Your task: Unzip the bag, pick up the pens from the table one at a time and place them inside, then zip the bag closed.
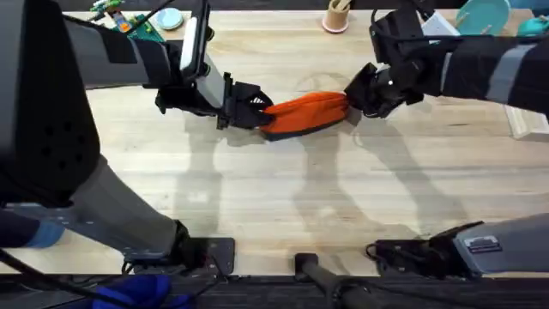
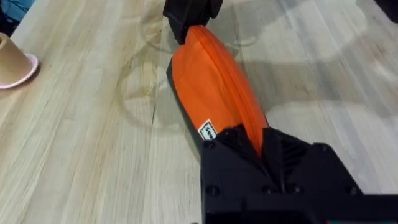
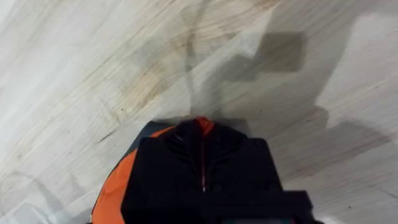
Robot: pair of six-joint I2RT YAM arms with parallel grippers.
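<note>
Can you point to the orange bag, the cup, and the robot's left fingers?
bag (image 1: 307,110), overhead view, orange side.
cup (image 2: 13,63), left wrist view, tan wall.
left fingers (image 2: 227,146), left wrist view, black fingertip on bag.

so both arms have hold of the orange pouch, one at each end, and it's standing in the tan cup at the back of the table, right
Not quite. The left gripper and right gripper do clamp opposite ends of the orange pouch, but the overhead view shows it out over the table, well apart from the tan cup.
</note>
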